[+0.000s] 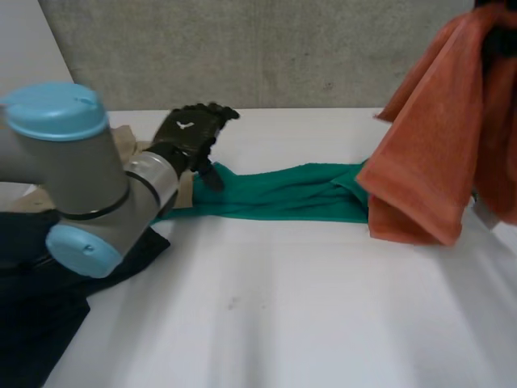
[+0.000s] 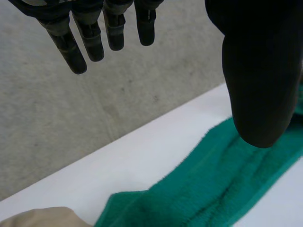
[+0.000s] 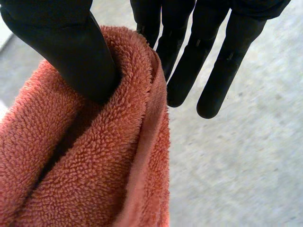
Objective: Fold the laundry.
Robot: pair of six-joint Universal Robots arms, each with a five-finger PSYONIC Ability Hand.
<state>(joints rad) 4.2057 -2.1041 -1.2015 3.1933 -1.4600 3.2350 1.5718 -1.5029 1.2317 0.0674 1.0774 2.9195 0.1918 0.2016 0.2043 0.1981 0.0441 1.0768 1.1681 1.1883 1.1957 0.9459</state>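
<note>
Left arm point(image 1: 73, 166) overlaps dark cloth point(image 1: 32, 323); orange towel point(image 1: 436, 145) hides green towel point(image 1: 283, 194) partly.

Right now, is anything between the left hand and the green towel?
Nothing visible. The left hand is open over one end of the green towel. The orange towel, pinched by the right hand, hides its other end.

The orange towel point(image 1: 436, 145) and the green towel point(image 1: 283, 194) are both seen to be plain. The worktop point(image 1: 283, 323) is white, the wall point(image 1: 283, 48) mottled grey. A black cloth point(image 1: 36, 323) and a tan sheet point(image 1: 125, 139) are also seen.
</note>
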